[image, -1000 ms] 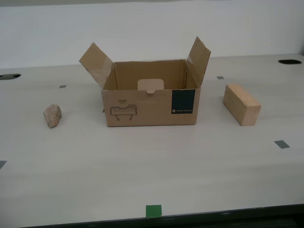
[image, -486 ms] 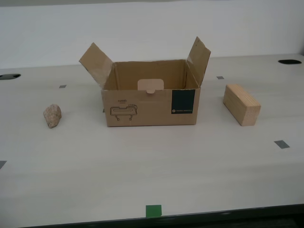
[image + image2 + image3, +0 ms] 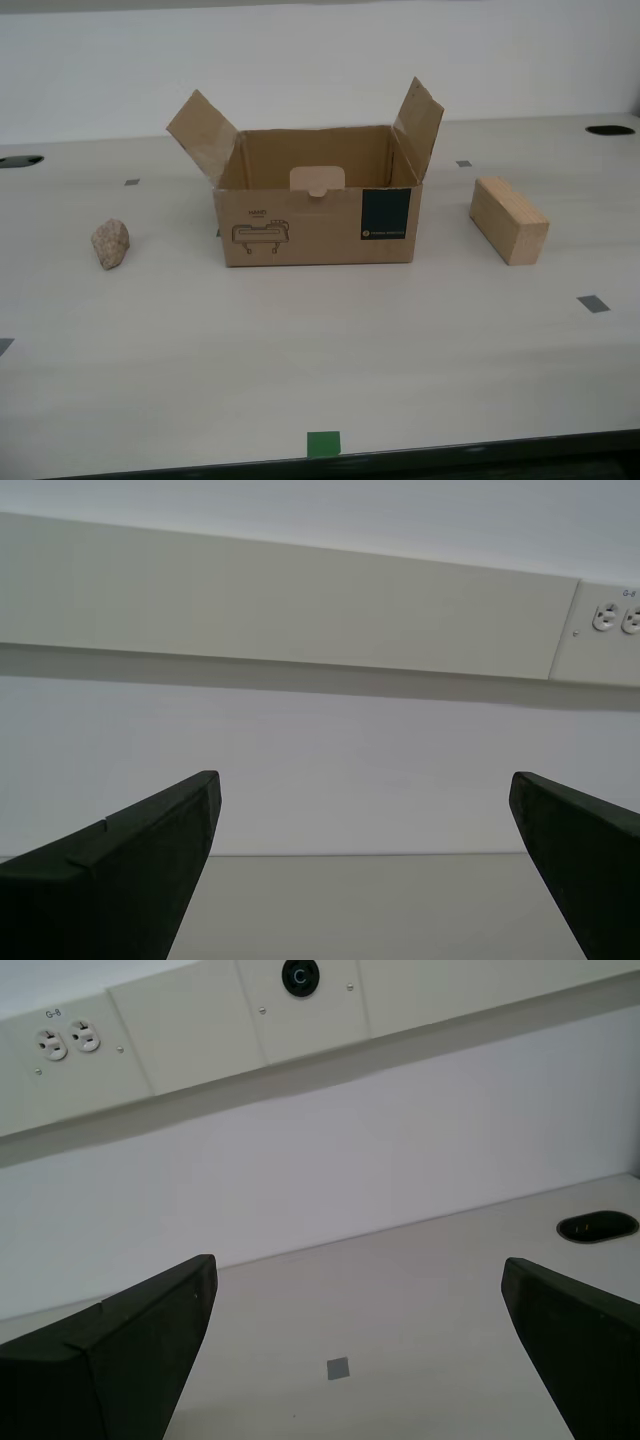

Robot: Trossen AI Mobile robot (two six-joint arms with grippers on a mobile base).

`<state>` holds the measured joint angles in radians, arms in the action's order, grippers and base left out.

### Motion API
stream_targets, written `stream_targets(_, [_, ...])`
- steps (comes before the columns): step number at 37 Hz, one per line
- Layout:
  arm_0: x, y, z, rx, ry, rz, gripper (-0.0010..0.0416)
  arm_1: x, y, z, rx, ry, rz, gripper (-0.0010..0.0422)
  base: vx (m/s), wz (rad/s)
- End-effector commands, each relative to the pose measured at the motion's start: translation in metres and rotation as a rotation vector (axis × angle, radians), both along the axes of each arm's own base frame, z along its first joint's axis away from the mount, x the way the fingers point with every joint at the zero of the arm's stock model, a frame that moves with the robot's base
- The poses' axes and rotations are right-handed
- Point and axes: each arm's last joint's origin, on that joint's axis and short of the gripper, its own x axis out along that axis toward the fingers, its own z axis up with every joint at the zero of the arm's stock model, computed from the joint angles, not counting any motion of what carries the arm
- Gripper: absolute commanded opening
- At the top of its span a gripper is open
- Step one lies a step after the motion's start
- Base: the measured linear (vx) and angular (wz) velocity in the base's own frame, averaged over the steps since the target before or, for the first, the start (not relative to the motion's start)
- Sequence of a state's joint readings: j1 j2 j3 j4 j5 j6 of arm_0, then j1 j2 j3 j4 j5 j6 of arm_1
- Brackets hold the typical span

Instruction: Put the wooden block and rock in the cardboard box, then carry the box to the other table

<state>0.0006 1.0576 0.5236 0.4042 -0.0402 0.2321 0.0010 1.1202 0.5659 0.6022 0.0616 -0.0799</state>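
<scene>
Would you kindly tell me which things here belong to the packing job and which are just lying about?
Job:
box, open, nothing visible inside
block, on the table beside the box
rock, on the table at the box's other side

Lying about:
green tape square
grey tape squares
wall outlets

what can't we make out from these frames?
- Floor of the cardboard box: hidden by its front wall in the exterior view, so contents unknown.
- Print beside the box's line drawing and on its teal label: too small to read.
- Both arms: outside the exterior view.
- Rock and wooden block: in neither wrist view; both look at the wall.
- Fingers: cut off by the frame edges.
</scene>
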Motion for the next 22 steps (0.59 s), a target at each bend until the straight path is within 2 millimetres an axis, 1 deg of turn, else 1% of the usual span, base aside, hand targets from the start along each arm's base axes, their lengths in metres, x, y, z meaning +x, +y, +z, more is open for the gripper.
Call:
stream_targets(1, [0.0001, 0.0002, 0.0008, 0.003, -0.006, 0.003, 0.0399, 0.0000, -0.0001, 0.0009, 0.002, -0.007, 0.001, 0.0396, 0.000, 0.000])
stream_targets(11, [0.0000, 0.0002, 0.0006, 0.005, -0.004, 0.004, 0.0399, 0.0000, -0.0001, 0.0009, -0.001, -0.006, 0.001, 0.0396, 0.000, 0.000])
stream_targets(16, [0.0000, 0.0003, 0.0005, 0.008, -0.002, 0.006, 0.0398, 0.0000, -0.0002, 0.0009, -0.052, -0.004, -0.003, 0.0396, 0.000, 0.000])
stream_targets(22, [0.0000, 0.0005, 0.0006, 0.006, -0.003, 0.015, 0.0398, 0.0000, -0.0002, 0.0009, -0.055, -0.003, -0.003, 0.0396, 0.000, 0.000])
